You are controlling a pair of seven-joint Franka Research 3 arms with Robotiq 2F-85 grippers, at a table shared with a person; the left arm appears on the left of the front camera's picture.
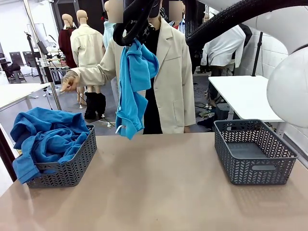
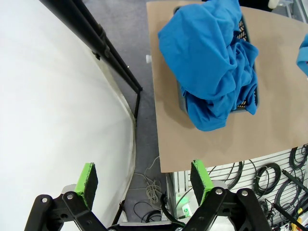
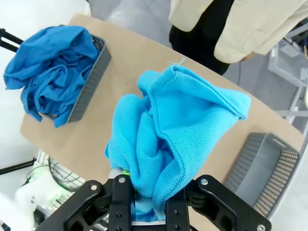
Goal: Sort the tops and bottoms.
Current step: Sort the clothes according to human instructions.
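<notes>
Gripping a sky blue shirt [image 3: 168, 139], the right claw [image 3: 149, 202] hangs high; the left claw [image 2: 144, 180] gapes wide.

The right arm [image 1: 288, 77] is glossy white and rounded, with a black ribbed cable hose [image 1: 226, 21] running along it. Both grippers have black linked fingers with silver screws; the left gripper [image 2: 144, 180] wears green pads [image 2: 87, 178]. The person wears a beige coat [image 1: 171, 82] over black.

Sky-blue top [image 3: 183, 120] ribbed knit cloth; baskets [image 1: 252, 151] matt perforated plastic.
</notes>
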